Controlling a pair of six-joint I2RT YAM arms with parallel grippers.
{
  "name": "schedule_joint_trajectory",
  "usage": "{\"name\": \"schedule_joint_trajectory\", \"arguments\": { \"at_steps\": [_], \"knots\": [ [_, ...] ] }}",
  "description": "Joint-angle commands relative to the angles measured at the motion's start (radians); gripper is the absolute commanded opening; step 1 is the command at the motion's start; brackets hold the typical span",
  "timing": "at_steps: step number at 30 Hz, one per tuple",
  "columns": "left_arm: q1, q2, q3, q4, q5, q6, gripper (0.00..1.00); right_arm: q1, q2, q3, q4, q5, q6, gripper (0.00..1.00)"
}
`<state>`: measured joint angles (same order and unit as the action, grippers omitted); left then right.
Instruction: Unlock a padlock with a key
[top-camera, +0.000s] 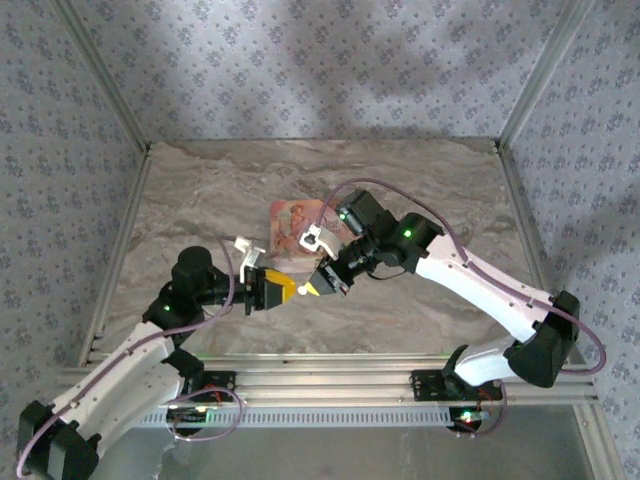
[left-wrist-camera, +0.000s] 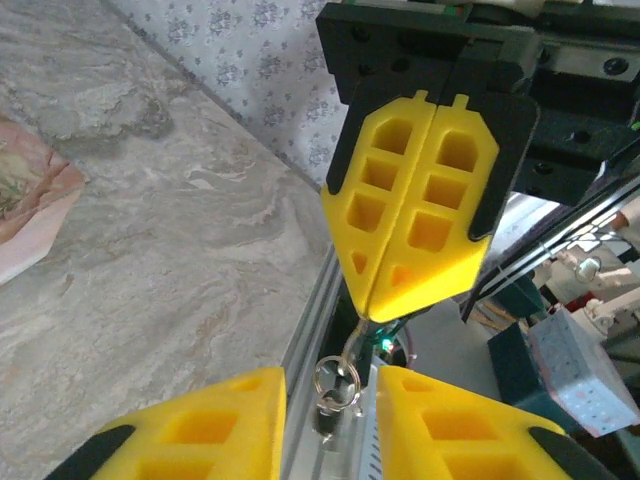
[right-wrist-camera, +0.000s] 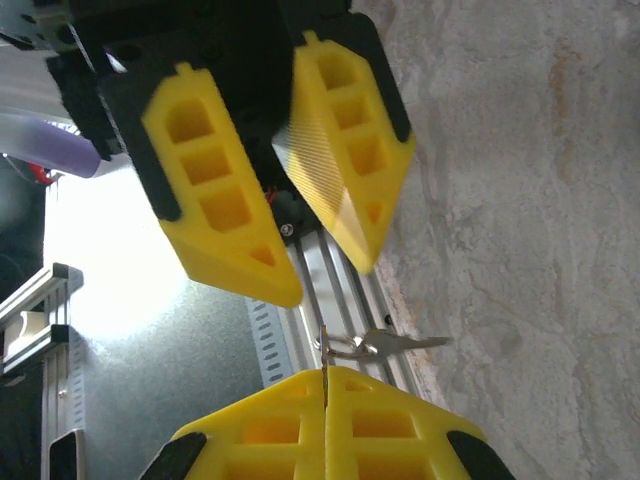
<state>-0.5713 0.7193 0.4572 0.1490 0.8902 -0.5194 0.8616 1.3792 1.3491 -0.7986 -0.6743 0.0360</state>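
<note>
As the two grippers meet tip to tip above the near middle of the table (top-camera: 200, 200), I record the task as being in its key-handling stage, with the unlocking not yet done.

Findings:
- The right gripper (top-camera: 316, 289) is clenched, its yellow pads pressed flat together on the key ring (left-wrist-camera: 337, 380). In the left wrist view a thin loop runs down from the seam of the pads to the ring.
- The key (right-wrist-camera: 400, 343) hangs free from that ring. Its blade is in no lock and touches nothing else that I can make out.
- The left gripper (top-camera: 283, 290) is released. Its fingers stand apart on either side of the hanging key, near it but not closed on it.
- The pink box (top-camera: 298, 225) lies on the table just beyond the grippers, towards the far side, and neither arm touches it.

Assessment: the key is secured and lifted, which I count as done. What is left, in my judgement, is a firmer hold on the key itself, then bringing it to the padlock, seating the blade and turning it. A dangling key swings and twists, so I rate the hold as unfit for insertion as it stands.
</note>
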Motion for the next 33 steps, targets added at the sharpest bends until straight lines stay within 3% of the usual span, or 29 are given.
{"name": "schedule_joint_trajectory", "arguments": {
  "at_steps": [1, 13, 27, 29, 33],
  "knots": [
    [-0.028, 0.006, 0.032, 0.057, -0.003, 0.034, 0.29, -0.011, 0.004, 0.018, 0.011, -0.067, 0.003, 0.0],
    [-0.049, 0.008, 0.021, 0.106, -0.013, 0.007, 0.29, -0.014, 0.002, 0.007, 0.041, -0.074, 0.022, 0.0],
    [-0.065, 0.025, 0.016, 0.107, -0.014, 0.004, 0.1, -0.019, 0.0, -0.008, 0.065, -0.097, 0.033, 0.0],
    [-0.065, 0.025, 0.017, 0.102, -0.018, 0.004, 0.0, -0.023, 0.0, -0.011, 0.065, -0.098, 0.033, 0.0],
    [-0.064, 0.02, 0.015, 0.091, -0.034, 0.005, 0.0, -0.029, -0.005, -0.02, 0.07, -0.093, 0.032, 0.0]
  ]
}}
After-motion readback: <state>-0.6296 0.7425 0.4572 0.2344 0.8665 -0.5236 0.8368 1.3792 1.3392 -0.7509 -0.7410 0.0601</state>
